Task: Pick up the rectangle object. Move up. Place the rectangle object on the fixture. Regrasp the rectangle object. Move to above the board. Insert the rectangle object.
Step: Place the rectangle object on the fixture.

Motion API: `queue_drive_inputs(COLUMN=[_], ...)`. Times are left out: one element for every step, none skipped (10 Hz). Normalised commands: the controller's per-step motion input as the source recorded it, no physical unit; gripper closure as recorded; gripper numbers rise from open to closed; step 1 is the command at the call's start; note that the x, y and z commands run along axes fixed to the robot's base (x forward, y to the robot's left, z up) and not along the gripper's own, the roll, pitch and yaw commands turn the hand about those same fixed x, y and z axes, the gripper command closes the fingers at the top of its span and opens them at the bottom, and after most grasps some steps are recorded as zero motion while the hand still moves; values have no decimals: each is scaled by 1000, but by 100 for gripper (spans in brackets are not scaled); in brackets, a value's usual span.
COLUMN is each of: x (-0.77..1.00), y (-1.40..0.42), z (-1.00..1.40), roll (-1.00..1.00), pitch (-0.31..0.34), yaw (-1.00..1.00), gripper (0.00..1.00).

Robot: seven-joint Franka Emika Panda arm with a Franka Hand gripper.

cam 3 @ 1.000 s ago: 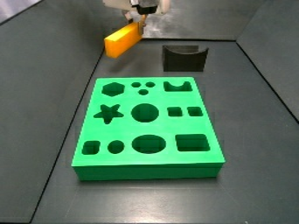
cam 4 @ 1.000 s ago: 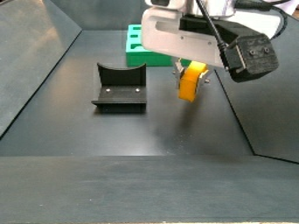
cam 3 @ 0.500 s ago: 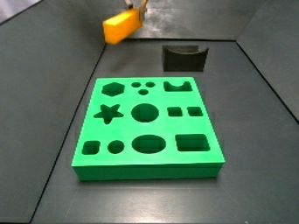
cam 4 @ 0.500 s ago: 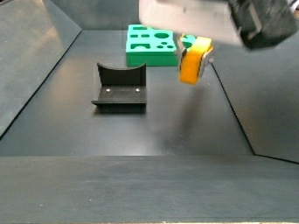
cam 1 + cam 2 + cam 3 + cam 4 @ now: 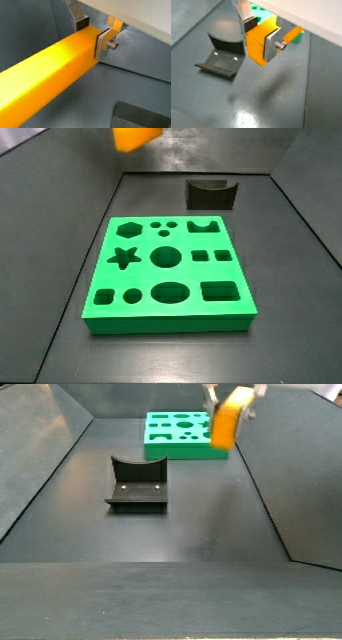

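High above the dark floor, the gripper (image 5: 263, 36) clamps the block (image 5: 261, 41) between its two silver finger plates, and both wrist views show the plates pressed flat on opposite faces of it. In both side views the gripper itself is almost wholly cut off by the frame's upper edge. In a side view only the lower part of the block (image 5: 135, 138) pokes into the picture, well above the floor and clear of everything. In a side view more of the block (image 5: 230, 417) shows, held roughly level with its top just inside the frame edge, and it overlaps the board's (image 5: 177, 434) far corner in the picture; whether it is above the board cannot be told from there.

The block is smooth, orange-yellow, long and square-edged; in a wrist view (image 5: 47, 70) it runs out of the frame, its far end unseen. A finger (image 5: 105, 42) is bare metal with a round screw head on its side.

The board (image 5: 168, 268) is a thick, bright green slab with cut-outs: a star, a hexagon, circles, squares and a rectangle. It lies flat on the floor. The fixture (image 5: 210, 194), matte dark with a curved notch in its top, stands beyond the board's far end, apart from it. In a wrist view the fixture (image 5: 223, 52) sits below and to one side of the held block, with a strip of green board (image 5: 258, 8) mostly hidden behind the gripper.
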Motion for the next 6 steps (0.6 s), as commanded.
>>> queue_drive_inputs(x=[1000,1000,1000,1000,1000,1000], y=[-521,-444,-338,-279,-221,-174], z=[209,185,149,118,94,75], roll=[-218,-247,-294,-277,-247,-220], pitch=[-77,-57,-14,27,62,90], yaw=[1000,1000,836,586,383,240], gripper=[100,100,100,100,100,100])
